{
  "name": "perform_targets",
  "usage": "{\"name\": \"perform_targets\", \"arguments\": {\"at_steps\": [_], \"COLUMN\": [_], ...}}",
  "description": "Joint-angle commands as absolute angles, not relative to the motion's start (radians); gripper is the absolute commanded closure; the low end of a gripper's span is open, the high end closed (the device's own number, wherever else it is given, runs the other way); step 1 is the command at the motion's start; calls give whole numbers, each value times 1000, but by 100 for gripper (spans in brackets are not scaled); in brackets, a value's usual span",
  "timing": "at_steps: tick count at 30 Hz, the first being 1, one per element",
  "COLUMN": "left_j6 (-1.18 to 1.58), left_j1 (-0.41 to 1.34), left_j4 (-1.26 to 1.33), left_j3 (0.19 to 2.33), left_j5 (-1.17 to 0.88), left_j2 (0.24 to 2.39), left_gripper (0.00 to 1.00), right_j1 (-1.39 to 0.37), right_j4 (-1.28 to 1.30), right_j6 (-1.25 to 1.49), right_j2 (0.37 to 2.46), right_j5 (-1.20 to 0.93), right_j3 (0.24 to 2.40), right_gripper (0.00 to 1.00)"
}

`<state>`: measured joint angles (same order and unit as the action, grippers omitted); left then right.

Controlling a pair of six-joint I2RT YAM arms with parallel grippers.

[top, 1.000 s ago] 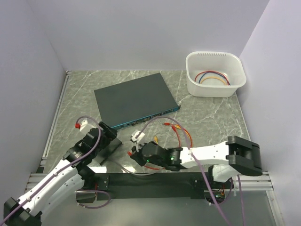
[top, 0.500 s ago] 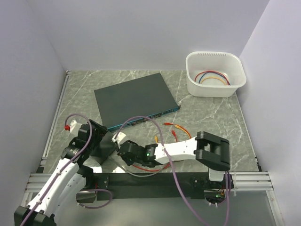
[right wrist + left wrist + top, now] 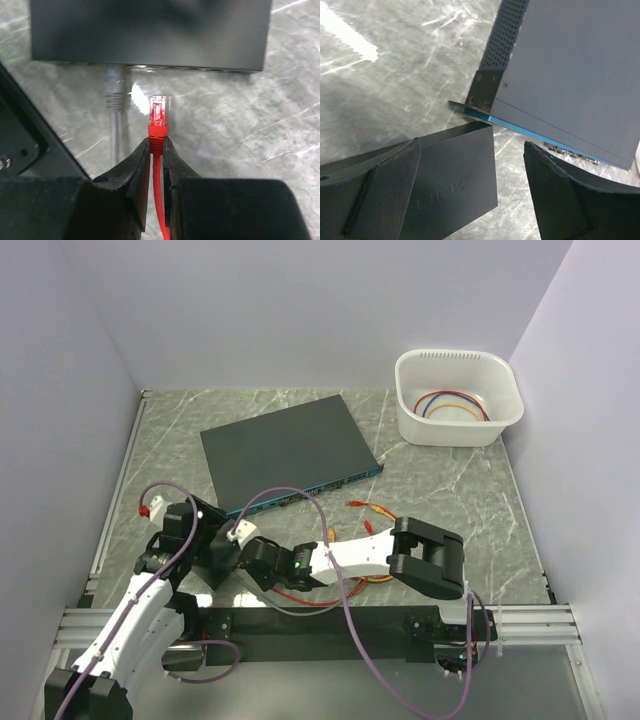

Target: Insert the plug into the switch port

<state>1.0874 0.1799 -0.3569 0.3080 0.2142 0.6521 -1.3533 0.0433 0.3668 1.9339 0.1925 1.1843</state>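
Right pincer clamps the red, clear-tipped plug.

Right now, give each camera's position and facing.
Top: above, behind the robot, looking down on the table; both arms.
Left wrist: on the left arm, facing the switch corner; open left end effector.
Right wrist: on the right arm, facing a dark box; right end effector pinching the plug.
Top and left wrist share the switch.
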Motion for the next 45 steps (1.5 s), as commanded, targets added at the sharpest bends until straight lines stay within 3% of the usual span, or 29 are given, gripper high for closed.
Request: {"name": "perform_targets", "arguments": {"at_steps": [1,20,45], "left_j6": [1039,979,980], "left_j1": [164,160,160], "left_j4": [-258,-77,-46], "left_j3": [290,252,224], "left_j5": [140,34,28], "left_j2": [669,778,784], "left_gripper": [11,16,17], "right_j1": [-1316,-1287,-1321], "right_j4": [46,38,104], "right_j6": [388,379,403], "right_j2": [1950,1977,1925], "right_j5": [196,124,130], "right_j3": [1233,1279,1298], "right_gripper": [100,100,100]}}
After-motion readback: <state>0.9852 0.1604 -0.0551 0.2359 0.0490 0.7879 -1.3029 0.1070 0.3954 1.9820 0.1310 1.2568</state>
